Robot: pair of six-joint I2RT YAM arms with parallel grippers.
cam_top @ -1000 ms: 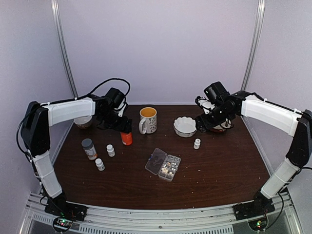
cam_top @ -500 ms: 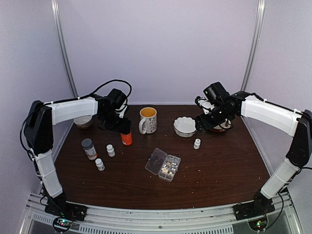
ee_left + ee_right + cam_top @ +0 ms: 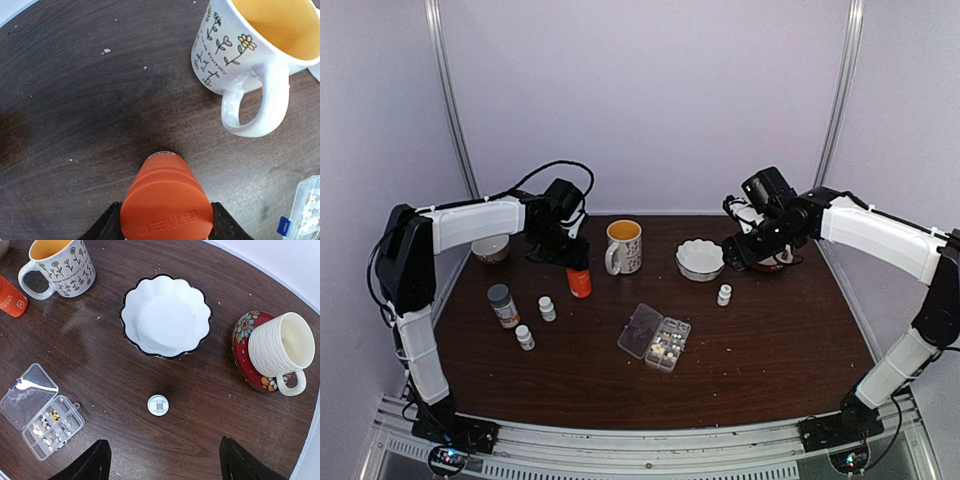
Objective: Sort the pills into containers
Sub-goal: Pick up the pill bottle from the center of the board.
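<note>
On the bench, containers are partly filled with pills; orange bottle gripped by left end effector, right end effector released.

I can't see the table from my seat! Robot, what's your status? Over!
Left gripper around orange bottle, grip unsure. Right gripper open, empty, near small white bottle. Organizer box lid open, some pills inside. Nothing blocking it.
</note>
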